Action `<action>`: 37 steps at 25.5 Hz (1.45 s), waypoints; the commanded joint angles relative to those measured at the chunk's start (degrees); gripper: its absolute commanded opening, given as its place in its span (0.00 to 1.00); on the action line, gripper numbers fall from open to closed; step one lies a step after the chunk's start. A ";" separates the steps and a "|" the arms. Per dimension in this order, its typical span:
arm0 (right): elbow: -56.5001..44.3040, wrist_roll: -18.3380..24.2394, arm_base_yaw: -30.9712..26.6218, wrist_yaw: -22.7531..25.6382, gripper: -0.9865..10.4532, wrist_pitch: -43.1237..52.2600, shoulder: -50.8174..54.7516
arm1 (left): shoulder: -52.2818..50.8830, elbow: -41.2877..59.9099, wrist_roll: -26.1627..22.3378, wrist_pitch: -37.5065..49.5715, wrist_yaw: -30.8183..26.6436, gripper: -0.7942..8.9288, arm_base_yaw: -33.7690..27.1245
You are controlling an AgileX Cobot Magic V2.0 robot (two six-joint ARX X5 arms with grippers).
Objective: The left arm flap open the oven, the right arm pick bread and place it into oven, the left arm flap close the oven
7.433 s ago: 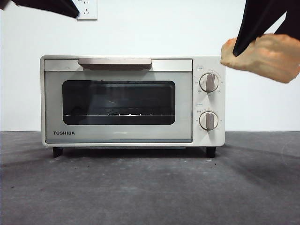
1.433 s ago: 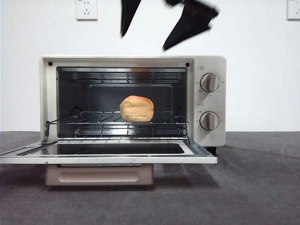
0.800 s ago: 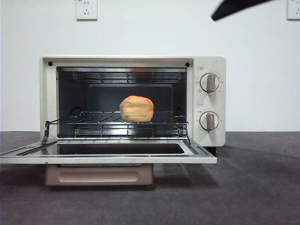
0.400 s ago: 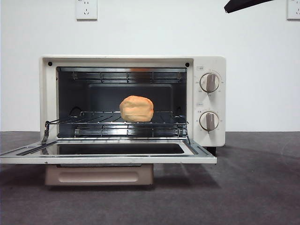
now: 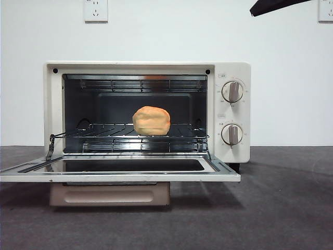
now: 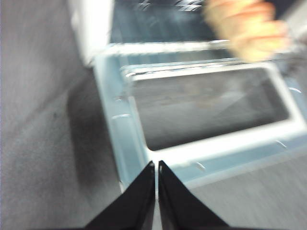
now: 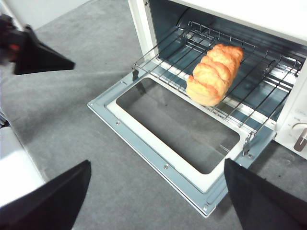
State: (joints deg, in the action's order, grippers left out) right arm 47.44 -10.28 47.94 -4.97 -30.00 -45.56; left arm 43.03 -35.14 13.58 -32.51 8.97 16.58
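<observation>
You have the oven (image 5: 145,112) standing with its door (image 5: 119,169) folded flat down onto the dark table (image 5: 281,208), the beige handle (image 5: 109,195) hanging beneath the front edge. The bread (image 5: 151,121) lies on the wire rack (image 5: 104,130) inside the cavity, roughly at its middle, touching nothing but the rack. From the right wrist you see the loaf (image 7: 213,74) lying lengthwise front to back on the rack, with the door frame (image 7: 158,158) spread out before it. Your right gripper (image 7: 156,201) hangs well above and in front of the opened door, its jaws spread wide apart and carrying nothing; in the front view it is only a black tip at the top right corner (image 5: 273,6). Your left gripper (image 6: 157,167) is poised off to the left of the door, jaws pressed nearly together with just a sliver of gap between them, gripping nothing. That picture is blurred, but the tips do not touch the door frame (image 6: 216,148). The left gripper (image 7: 36,55) also shows in the right wrist view, off to the side of the door.
</observation>
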 commanded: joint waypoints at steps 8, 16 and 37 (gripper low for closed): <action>0.55 0.46 0.63 -0.20 0.47 -1.86 -0.37 | 11.78 -0.15 0.70 8.98 4.98 0.10 -8.31; 0.55 0.57 0.63 -0.20 0.47 -1.90 -0.37 | 22.95 -0.15 -0.55 15.52 15.17 0.10 -16.39; 0.55 0.44 0.63 0.48 0.47 -1.79 -0.39 | 43.52 -0.15 -4.94 22.99 28.87 0.10 -17.84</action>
State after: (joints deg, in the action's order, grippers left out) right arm 47.44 -10.28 47.97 -4.54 -32.32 -45.56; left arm 85.67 -34.89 9.48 -10.17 36.91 -1.28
